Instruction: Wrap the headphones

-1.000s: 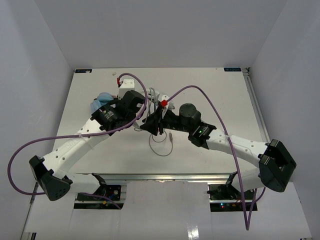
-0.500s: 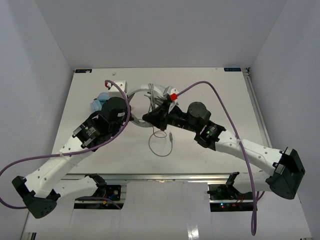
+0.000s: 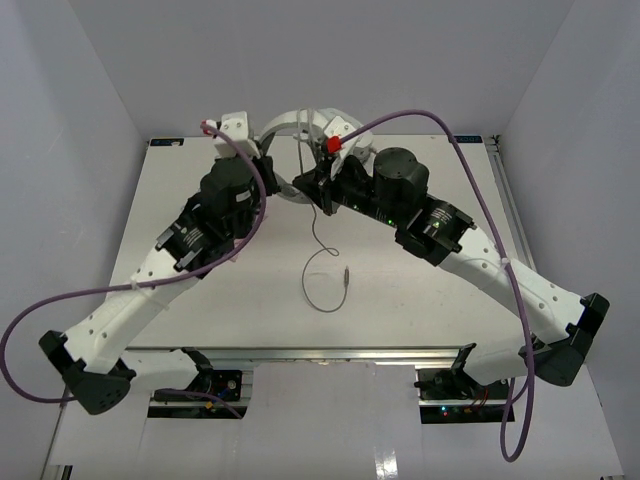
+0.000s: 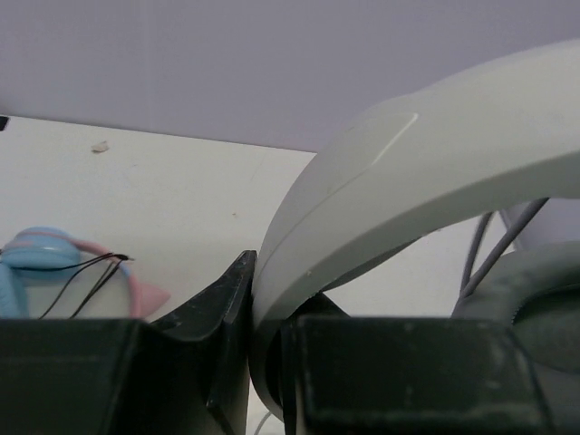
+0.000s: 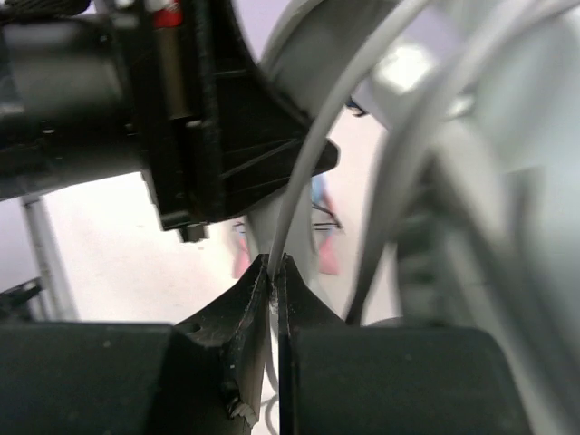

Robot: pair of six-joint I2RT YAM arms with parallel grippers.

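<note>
L gripper (image 4: 268,304) clamps the headphones (image 3: 285,118) by the headband (image 4: 408,172), held up over the far edge of the table (image 3: 430,290). R gripper (image 5: 274,270) is pinched tight on the cable (image 3: 315,228). The rest hangs to a loop on the table, w/ plug (image 3: 345,272) at its end.

I am standing in what looks like a robotics lab test cell: a bare white surface (image 3: 430,300) is boxed in on three sides by plain white panels (image 3: 80,90), with small black markers (image 3: 166,142) at its far corners. Two white-and-black jointed machines, the left arm (image 3: 150,285) and the right arm (image 3: 490,278), are fixed side by side to an aluminium rail (image 3: 330,356) along the near edge. Thick purple cables (image 3: 420,113) loop loosely off them, and exposed electronics (image 3: 445,390) with small lit lamps sit just below the rail.
</note>
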